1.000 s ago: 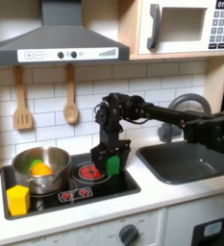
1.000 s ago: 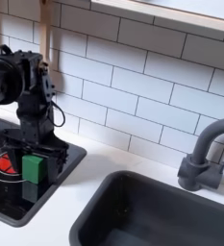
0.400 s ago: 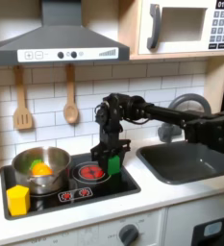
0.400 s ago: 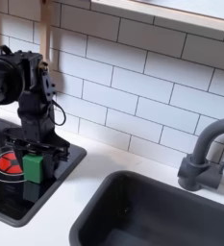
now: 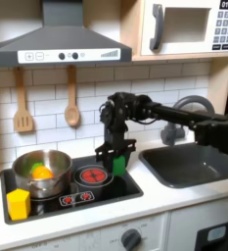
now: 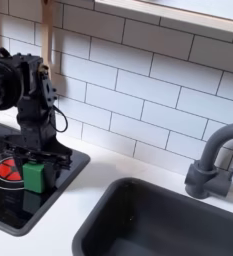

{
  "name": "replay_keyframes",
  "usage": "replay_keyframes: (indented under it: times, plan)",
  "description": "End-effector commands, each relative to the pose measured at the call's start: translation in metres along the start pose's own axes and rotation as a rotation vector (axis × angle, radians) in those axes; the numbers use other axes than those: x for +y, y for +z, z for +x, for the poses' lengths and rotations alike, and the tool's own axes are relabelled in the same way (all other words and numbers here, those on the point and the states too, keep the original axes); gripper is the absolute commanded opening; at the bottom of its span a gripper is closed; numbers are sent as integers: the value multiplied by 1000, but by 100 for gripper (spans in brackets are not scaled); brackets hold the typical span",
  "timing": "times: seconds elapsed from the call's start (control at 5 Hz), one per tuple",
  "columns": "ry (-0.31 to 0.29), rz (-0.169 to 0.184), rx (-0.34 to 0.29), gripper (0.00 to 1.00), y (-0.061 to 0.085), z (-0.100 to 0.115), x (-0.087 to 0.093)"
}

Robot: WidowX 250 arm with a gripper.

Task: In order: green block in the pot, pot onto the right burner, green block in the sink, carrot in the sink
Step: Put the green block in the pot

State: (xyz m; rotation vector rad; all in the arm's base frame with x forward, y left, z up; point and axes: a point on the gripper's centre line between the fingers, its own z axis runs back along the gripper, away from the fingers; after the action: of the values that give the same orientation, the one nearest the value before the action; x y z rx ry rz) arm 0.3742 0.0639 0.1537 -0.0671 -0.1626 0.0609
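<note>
The pincer [image 5: 117, 163] is closed on the green block [image 5: 117, 166], gripping it from above at the right edge of the black stovetop [image 5: 76, 199] in the first exterior view. In the second exterior view the green block [image 6: 33, 175] sits between the fingers, beside the red burner [image 6: 3, 170]; contact with the stovetop cannot be judged. The pot [image 5: 42, 172] stands on the left burner, with the carrot [image 5: 41, 172] inside. A yellow block [image 5: 19, 203] lies before it. The sink [image 5: 192, 165] is set in the white table to the right.
</note>
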Motion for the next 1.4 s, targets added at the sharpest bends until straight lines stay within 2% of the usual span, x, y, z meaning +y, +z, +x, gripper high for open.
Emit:
replay_keyframes:
  times: [0.0, 0.2, 0.4, 0.6, 0.8, 1.2]
  plan:
    - [6, 16, -26, 0, 27, -1, 7]
    - [16, 29, -44, 0, 34, 3, 12]
    - [39, 26, -61, 0, 45, 2, 18]
    - [74, 57, -75, 0, 49, 2, 29]
    - [110, 68, -111, 0, 64, 1, 36]
    - [196, 111, -132, 0, 71, 0, 61]
